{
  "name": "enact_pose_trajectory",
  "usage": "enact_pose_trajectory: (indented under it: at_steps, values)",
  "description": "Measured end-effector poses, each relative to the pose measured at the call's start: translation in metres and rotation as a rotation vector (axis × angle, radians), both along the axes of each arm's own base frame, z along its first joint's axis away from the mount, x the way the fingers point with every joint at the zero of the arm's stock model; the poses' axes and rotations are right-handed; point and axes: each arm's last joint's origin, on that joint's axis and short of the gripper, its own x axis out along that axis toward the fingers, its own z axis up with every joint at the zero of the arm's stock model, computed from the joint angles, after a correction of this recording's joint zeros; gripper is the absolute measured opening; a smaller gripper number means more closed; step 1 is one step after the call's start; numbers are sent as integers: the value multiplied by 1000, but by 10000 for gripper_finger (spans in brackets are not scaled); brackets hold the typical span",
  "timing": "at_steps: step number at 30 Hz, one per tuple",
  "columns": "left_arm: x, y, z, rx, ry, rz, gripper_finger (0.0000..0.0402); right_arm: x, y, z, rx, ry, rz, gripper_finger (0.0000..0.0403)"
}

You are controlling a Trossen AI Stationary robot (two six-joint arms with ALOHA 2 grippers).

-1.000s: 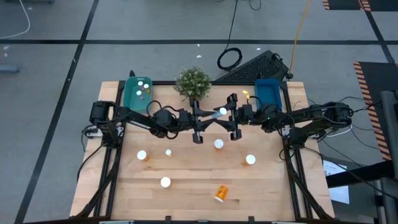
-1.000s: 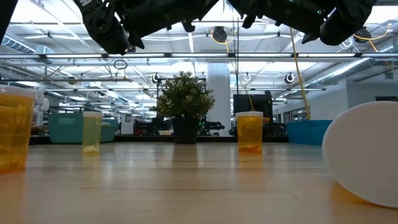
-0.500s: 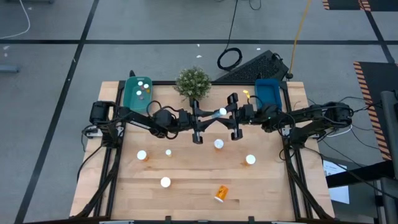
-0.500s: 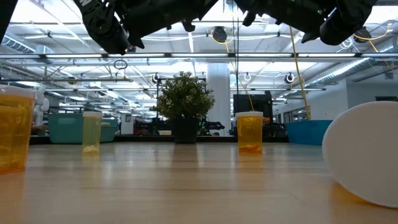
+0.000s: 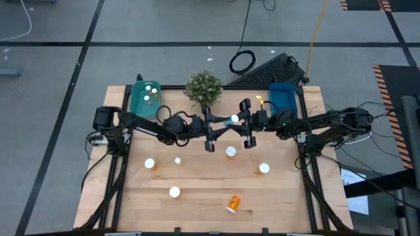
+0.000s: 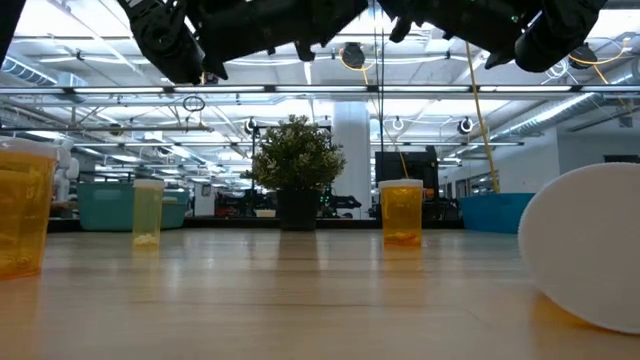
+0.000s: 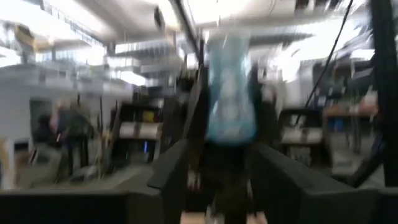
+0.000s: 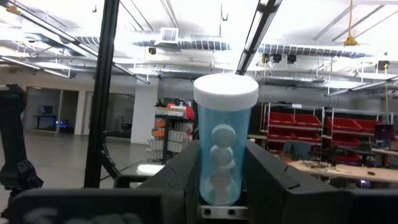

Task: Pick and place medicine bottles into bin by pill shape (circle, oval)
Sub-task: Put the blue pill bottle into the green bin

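Light blue translucent bottle [image 8: 224, 148], round white cap, round pills, clamped by right fingers [image 8: 267, 168], left fingers [image 7: 171, 168] spread.

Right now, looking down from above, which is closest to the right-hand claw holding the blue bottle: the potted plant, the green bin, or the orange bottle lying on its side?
From the right gripper:
1. Potted plant, just beyond it at the table's back edge.
2. Green bin, at the back left corner.
3. Tipped orange bottle, near the front edge.
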Motion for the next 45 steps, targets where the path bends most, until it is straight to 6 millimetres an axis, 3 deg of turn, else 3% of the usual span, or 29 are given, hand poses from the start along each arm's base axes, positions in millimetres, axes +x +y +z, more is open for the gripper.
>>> enact_pose_trajectory:
  at_steps: [8,13,18,27,32,45]
  values:
    - [-25,2,27,-18,317,88,256,-9,-2,3,23,143,-16,95]
    - [-52,2,53,-34,403,92,266,-12,-9,-8,51,314,-65,95]
    - [-64,7,63,-81,514,103,266,-6,-14,-28,117,464,-170,95]
    - [-67,15,49,-84,789,133,267,28,-20,-52,118,774,-192,95]
    - [-71,13,40,-85,885,130,267,48,-25,-65,116,863,-235,95]
    - [-65,16,15,-77,1053,106,267,95,-23,-71,57,1042,-153,95]
